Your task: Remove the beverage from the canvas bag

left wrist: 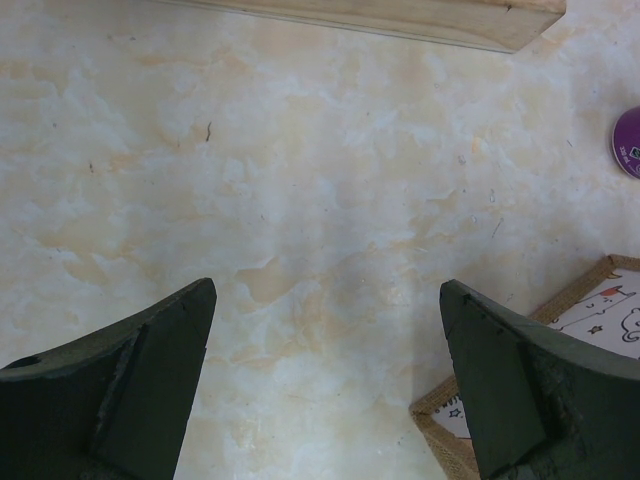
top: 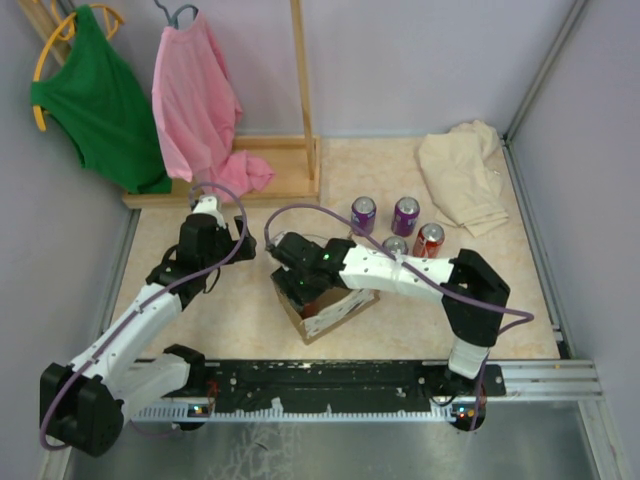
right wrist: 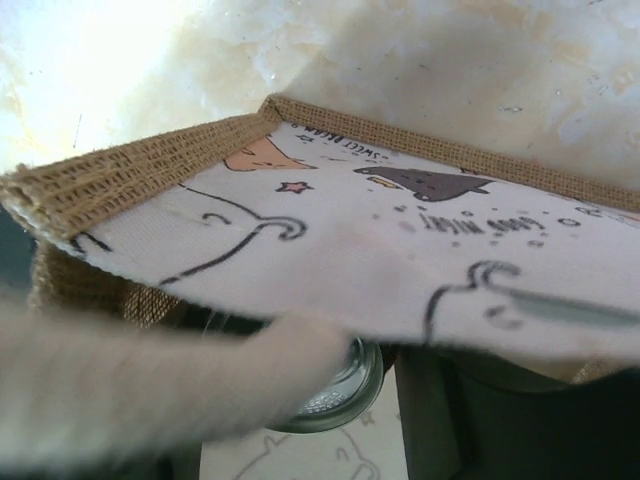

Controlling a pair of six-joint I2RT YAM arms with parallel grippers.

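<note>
Likely slick and dent-prone, the beverage can (right wrist: pixel 338 396) inside the canvas bag (right wrist: pixel 350 230) wants a side-wall pinch — whether the right gripper (top: pixel 304 284) clamps it, I cannot tell.

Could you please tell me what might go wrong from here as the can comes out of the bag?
The pale handle loop lies across the can in the right wrist view, so it may snag as the can rises. The left gripper hangs open over the table, not on the canvas bag, so the bag could lift or tip with it.
</note>
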